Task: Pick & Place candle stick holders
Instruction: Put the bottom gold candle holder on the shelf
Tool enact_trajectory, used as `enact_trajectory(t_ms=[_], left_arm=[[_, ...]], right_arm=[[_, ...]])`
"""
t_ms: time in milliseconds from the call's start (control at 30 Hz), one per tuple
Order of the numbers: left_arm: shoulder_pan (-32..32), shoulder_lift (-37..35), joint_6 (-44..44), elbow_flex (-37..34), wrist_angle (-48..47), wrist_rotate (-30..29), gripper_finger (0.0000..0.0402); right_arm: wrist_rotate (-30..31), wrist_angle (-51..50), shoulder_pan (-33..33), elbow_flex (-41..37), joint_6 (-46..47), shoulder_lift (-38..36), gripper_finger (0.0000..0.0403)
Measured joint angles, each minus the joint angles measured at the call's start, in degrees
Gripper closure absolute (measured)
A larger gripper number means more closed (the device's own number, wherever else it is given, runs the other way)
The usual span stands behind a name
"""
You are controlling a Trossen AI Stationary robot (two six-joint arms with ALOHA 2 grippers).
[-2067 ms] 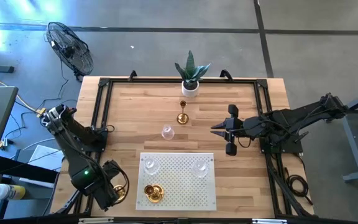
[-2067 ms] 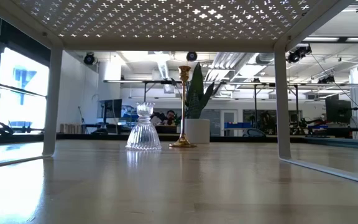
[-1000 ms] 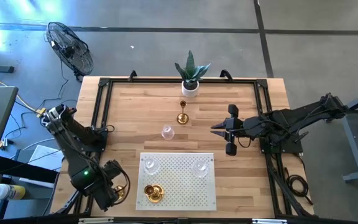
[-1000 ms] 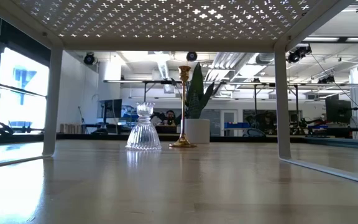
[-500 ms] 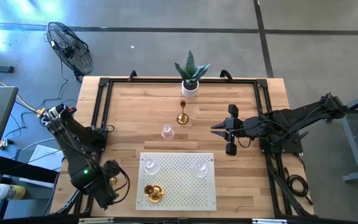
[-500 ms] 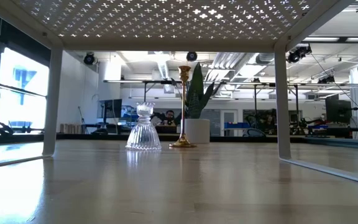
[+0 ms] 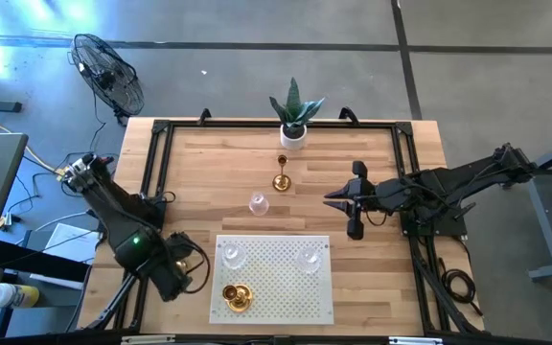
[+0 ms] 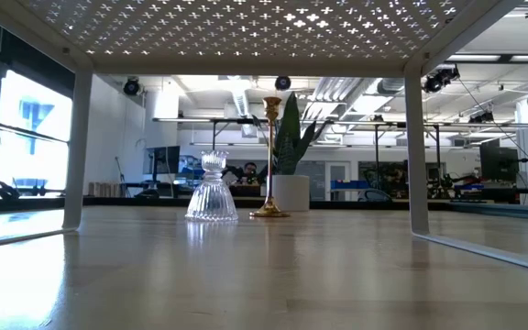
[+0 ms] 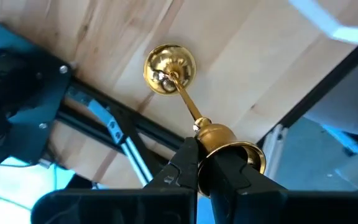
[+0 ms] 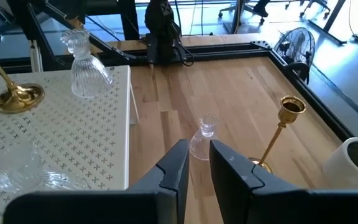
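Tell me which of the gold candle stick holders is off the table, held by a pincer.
The gold candle stick holder clamped in the left pincer. The other gold ones stand free: one on the white perforated mat, one on the wooden table near the plant.

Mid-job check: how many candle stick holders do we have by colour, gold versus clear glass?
Gold holders: 3
Clear glass holders: 3
Total: 6

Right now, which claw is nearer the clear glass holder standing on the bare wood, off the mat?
Right. The right claw sits beside the glass holder at mid-table; the left claw is at the left front by the mat, gripping a gold holder.
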Motion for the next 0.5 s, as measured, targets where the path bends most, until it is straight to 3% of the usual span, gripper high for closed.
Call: enact_trajectory(t_ms=[500], left_arm=[[9.8, -9.8, 11.6, 0.1, 0.4, -2.9, 0.0396]], right_arm=[[0.0, 0.0, 0.0, 0.0, -1.0, 0.0, 0.0344]])
